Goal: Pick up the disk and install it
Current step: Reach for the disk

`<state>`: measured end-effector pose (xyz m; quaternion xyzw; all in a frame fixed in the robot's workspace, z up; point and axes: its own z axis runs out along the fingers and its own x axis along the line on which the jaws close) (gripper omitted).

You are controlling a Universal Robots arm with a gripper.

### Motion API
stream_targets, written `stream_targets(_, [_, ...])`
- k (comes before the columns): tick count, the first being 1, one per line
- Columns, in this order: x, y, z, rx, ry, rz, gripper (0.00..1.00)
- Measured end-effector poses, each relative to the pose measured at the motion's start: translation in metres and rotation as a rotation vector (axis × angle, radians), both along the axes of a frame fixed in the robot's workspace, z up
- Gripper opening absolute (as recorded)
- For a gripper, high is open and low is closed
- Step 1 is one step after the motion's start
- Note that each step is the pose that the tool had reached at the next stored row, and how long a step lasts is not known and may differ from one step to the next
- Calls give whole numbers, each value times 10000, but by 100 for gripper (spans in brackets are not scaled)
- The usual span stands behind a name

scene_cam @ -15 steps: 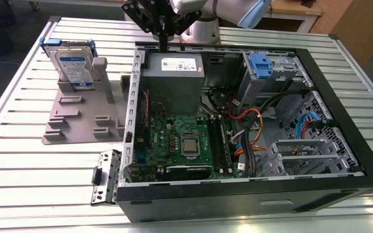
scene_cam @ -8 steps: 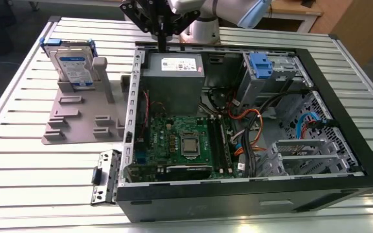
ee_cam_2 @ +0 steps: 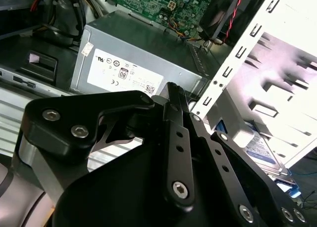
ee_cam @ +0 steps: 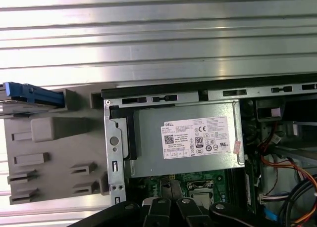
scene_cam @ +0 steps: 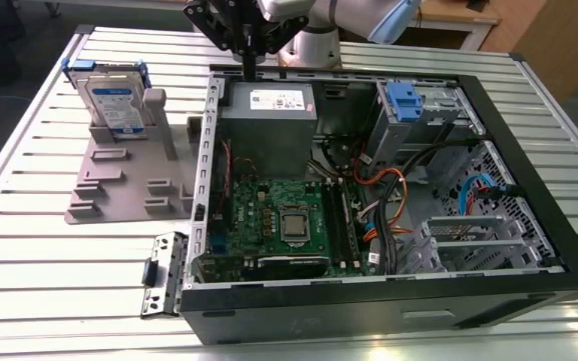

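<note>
Hovering above grey metal power-supply box [scene_cam: 269, 128], black claw [scene_cam: 250, 74] pinched closed, empty. Target silver rectangular disk [scene_cam: 117, 101] with blue rails stands upright in grey plastic stand [scene_cam: 118, 195] near slatted table's [scene_cam: 28, 248] corner, exterior view's left. Good grasp likely needs parted jaws centred on top edge, straight lift.

Slatted metal table [scene_cam: 48, 256] bears computer case [scene_cam: 319, 316], grey stand [scene_cam: 129, 188].

We see bright light from above — the metal table [scene_cam: 28, 226] shines white with glare. Inside the computer case [scene_cam: 369, 316] it is darker, with soft shadows — the black gripper [ee_cam_2: 174, 91] looks dim.
</note>
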<state>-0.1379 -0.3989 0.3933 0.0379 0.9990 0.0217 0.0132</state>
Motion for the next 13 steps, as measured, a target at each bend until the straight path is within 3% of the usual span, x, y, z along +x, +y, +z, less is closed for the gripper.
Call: stream_targets(13, [-53,0,0,0,0,0,10])
